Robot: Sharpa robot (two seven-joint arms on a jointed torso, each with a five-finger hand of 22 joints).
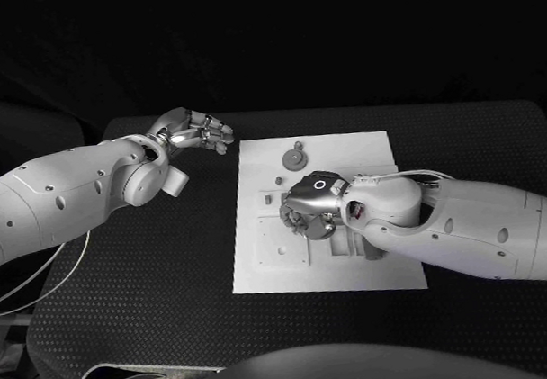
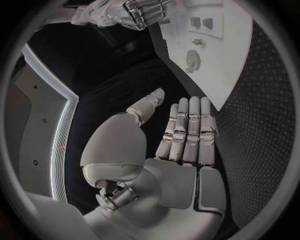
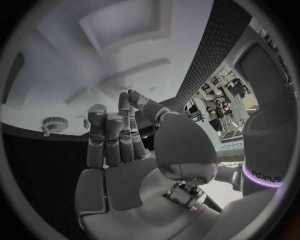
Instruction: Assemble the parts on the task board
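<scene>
The white task board [image 1: 355, 150] lies in the middle of the black table. A round grey part [image 1: 297, 157] with a short stem lies near the board's far edge; the left wrist view shows it too [image 2: 192, 60]. My right hand [image 1: 310, 206] hovers over the board's middle with its fingers bent down toward the recesses there. In the right wrist view its fingertips [image 3: 109, 120] curl over the board [image 3: 62, 65] beside a small toothed part [image 3: 55, 122]; whether they pinch anything is hidden. My left hand [image 1: 196, 129] is off the board past its far left corner, flat and holding nothing [image 2: 184, 135].
Raised and sunken fixtures [image 1: 284, 234] cover the board's left half under and around my right hand. Black table mat [image 1: 151, 265] surrounds the board. My right forearm [image 1: 486, 223] crosses the board's near right corner.
</scene>
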